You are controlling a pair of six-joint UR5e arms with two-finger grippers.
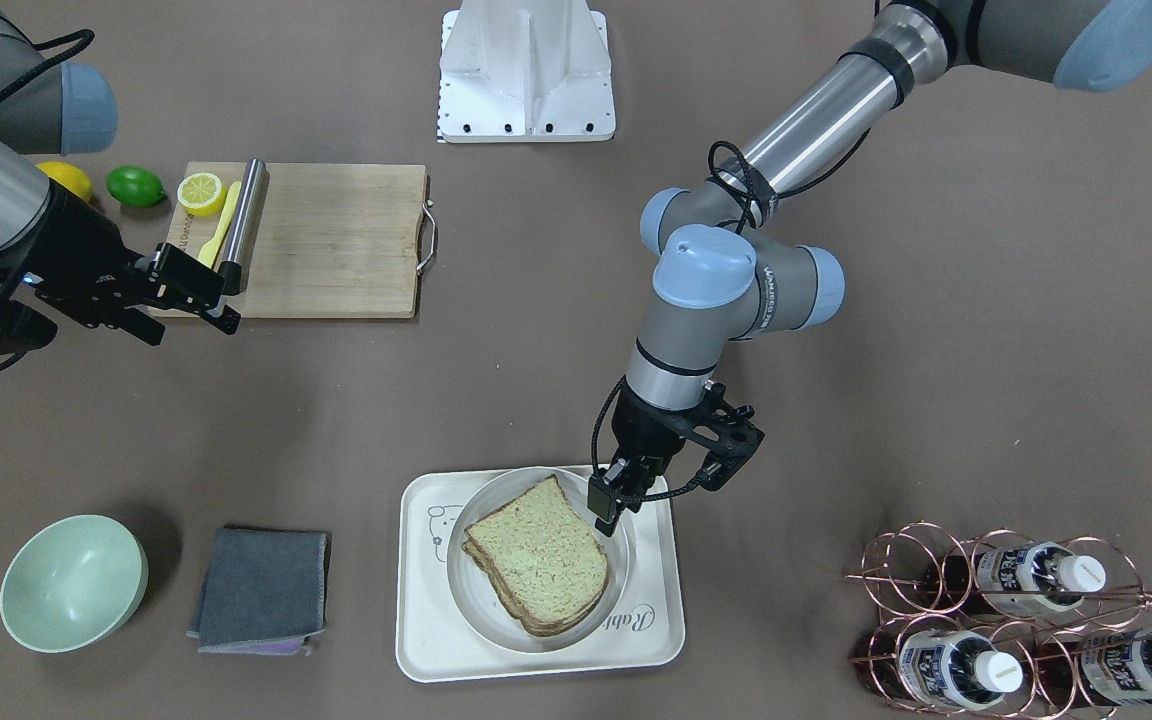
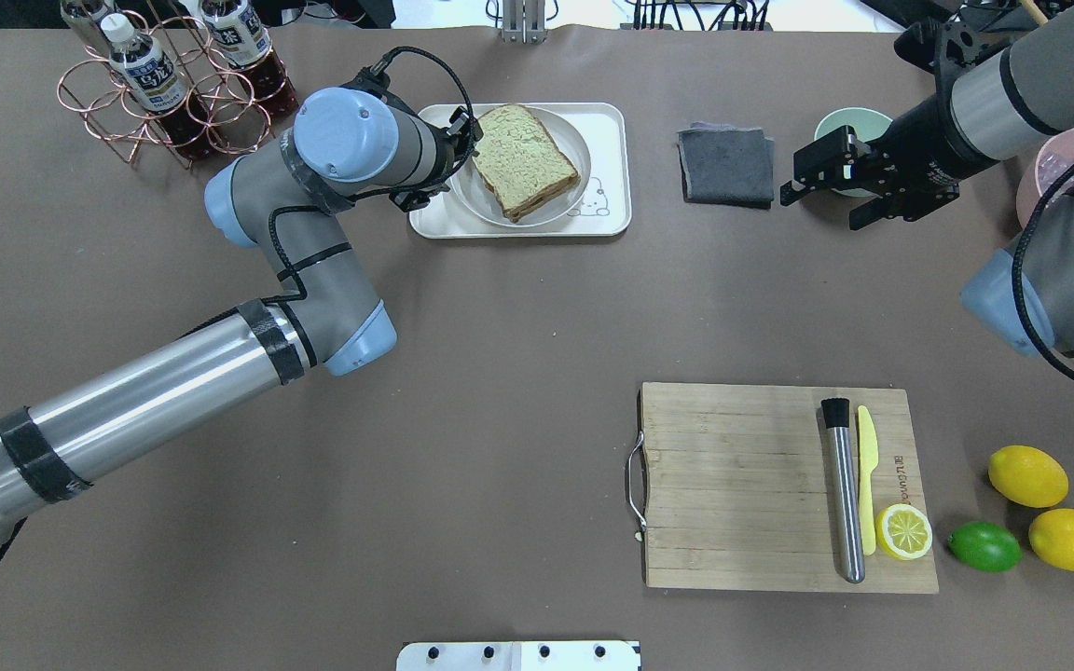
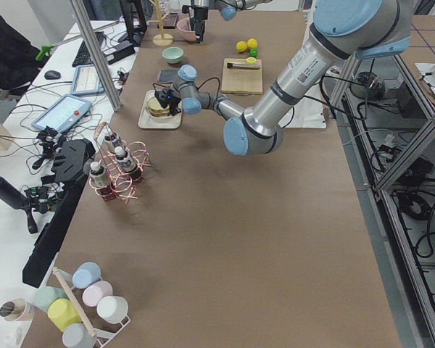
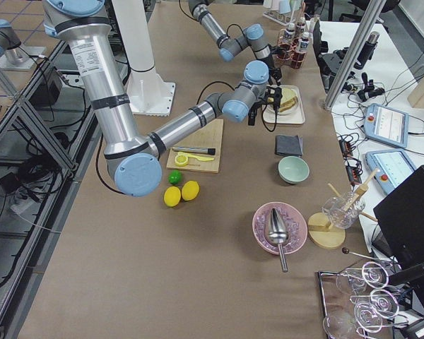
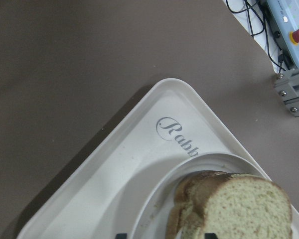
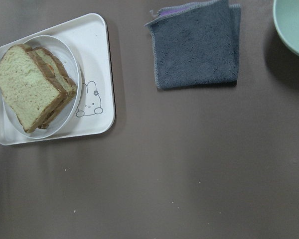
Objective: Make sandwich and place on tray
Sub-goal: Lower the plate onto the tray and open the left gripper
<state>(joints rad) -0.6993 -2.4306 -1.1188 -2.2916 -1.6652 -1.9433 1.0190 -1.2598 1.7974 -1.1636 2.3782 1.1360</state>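
Two grippers share this table, taken here across the overhead view. Well out on the left gripper's (image 1: 619, 503) outer side stands a copper bottle rack (image 2: 164, 102), apart from it and no part of the job.

The left gripper hangs low at the edge of the round white plate (image 2: 476, 203). Its wrist view shows the fingertips (image 5: 120, 235) spread, one outside the plate's rim and one by the bread's corner, holding nothing. That pose suits a rim hold, probably because gripping the plate spares the soft stack any squeeze.

Just to the right of those fingertips lies the sandwich (image 2: 523, 160), two toast slices stacked flat on the plate. Whatever fills it is hidden between them. The plate sits inside the cream tray (image 2: 612, 130), so the sandwich appears to be where the task wants it, with little left but to draw clear.

Between the tray and the right gripper (image 1: 226, 303) lies a folded grey cloth (image 2: 726, 166), touched by neither. The right gripper hovers with its jaws apart and empty, well away from the tray. It is likely parked there to leave the left arm room. A pale green bowl (image 2: 849, 121) sits just beyond it, and the wooden cutting board (image 2: 733, 485) lies well apart on its robot-ward side.
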